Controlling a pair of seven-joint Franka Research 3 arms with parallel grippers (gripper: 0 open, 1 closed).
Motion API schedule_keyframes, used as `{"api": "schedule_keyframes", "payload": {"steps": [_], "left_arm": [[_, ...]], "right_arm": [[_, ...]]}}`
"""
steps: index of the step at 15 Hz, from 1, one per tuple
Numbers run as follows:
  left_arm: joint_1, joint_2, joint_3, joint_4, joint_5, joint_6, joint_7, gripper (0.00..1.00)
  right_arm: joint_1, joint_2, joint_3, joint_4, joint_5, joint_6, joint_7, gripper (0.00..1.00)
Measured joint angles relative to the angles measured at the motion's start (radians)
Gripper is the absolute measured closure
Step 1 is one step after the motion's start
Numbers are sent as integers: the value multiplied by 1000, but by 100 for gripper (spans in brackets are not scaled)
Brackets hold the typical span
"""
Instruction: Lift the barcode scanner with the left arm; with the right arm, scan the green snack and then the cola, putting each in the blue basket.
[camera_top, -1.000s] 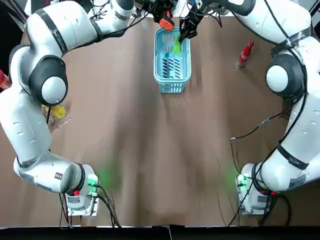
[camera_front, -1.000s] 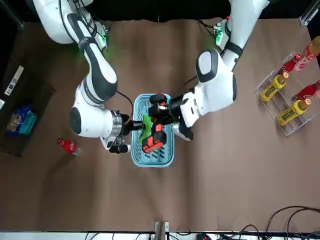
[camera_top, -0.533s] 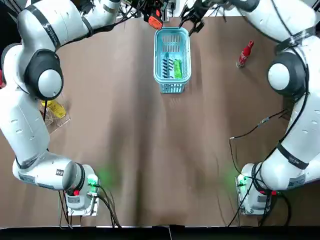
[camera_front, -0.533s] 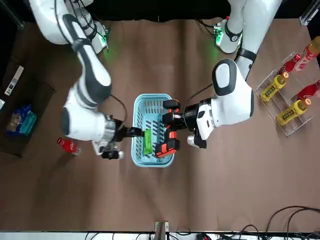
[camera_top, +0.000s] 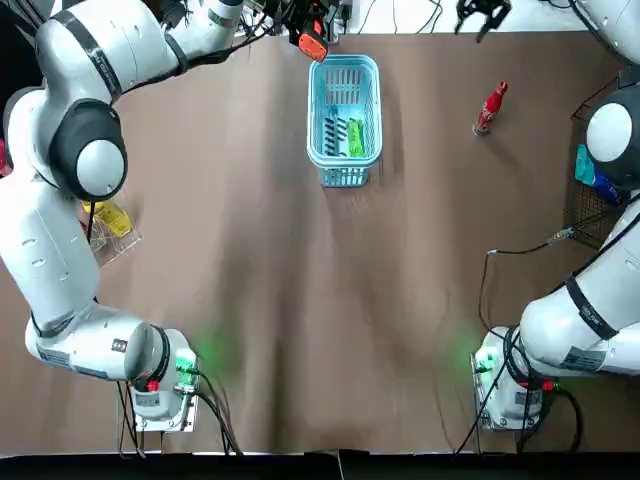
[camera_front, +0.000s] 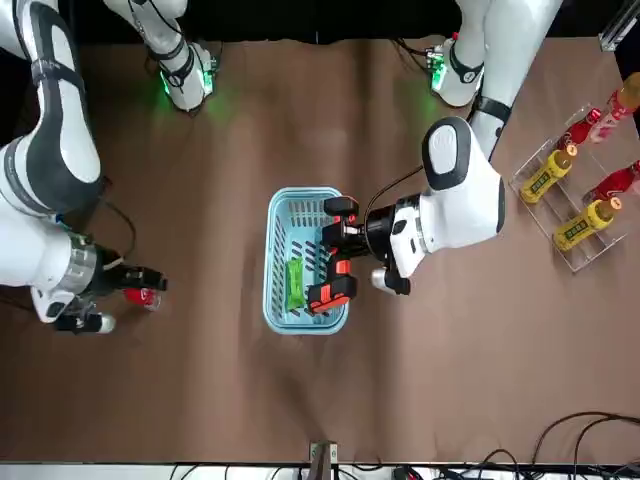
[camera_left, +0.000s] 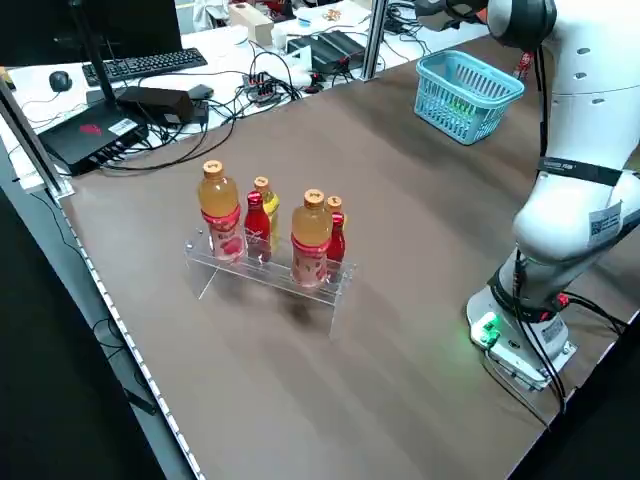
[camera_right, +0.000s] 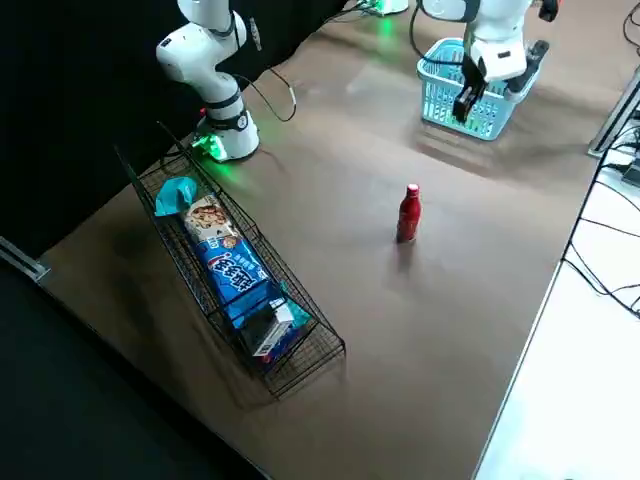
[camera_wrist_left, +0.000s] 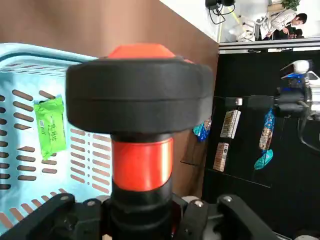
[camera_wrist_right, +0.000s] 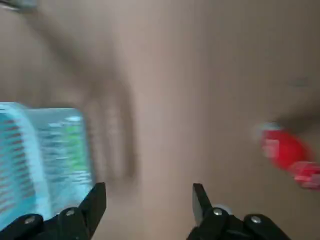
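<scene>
My left gripper (camera_top: 298, 22) is shut on the orange and black barcode scanner (camera_top: 312, 42), held just past the far left corner of the blue basket (camera_top: 318, 110). In the left wrist view the scanner (camera_wrist_left: 140, 95) fills the middle. The green snack (camera_top: 354, 137) lies inside the basket, also the green snack (camera_front: 295, 285) in the front view. The red cola bottle (camera_top: 490, 105) stands upright to the right of the basket. My right gripper (camera_top: 483, 18) is open and holds nothing, at the table's far edge near the cola (camera_wrist_right: 287, 152).
A clear rack of drink bottles (camera_top: 110, 225) stands at the table's left edge. A wire basket with snack packs (camera_right: 240, 280) sits along the right edge. Cables and desk gear (camera_left: 150, 95) lie beyond the far side.
My right gripper let the green snack go into the basket, opened, and swung right along the far edge towards the cola. The left gripper shifted the scanner slightly left.
</scene>
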Motion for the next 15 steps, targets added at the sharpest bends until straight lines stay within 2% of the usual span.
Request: {"api": "schedule_keyframes", "payload": {"steps": [2,4,7,11,15], "left_arm": [[0,0,0,0,0,0,0,93],[0,0,0,0,0,0,0,93],[-3,0,0,-2,0,-1,0,93],[-8,0,0,-3,0,-1,0,93],[-10,0,0,-3,0,-1,0,93]], "right_arm": [[-4,4,0,-29,-107,-3,0,22],[-24,8,-2,-56,-161,-1,-8,24],[-88,9,-4,-81,-170,3,-45,31],[-129,22,-4,-90,-176,4,-51,32],[-136,95,-4,-93,-223,27,-51,32]]}}
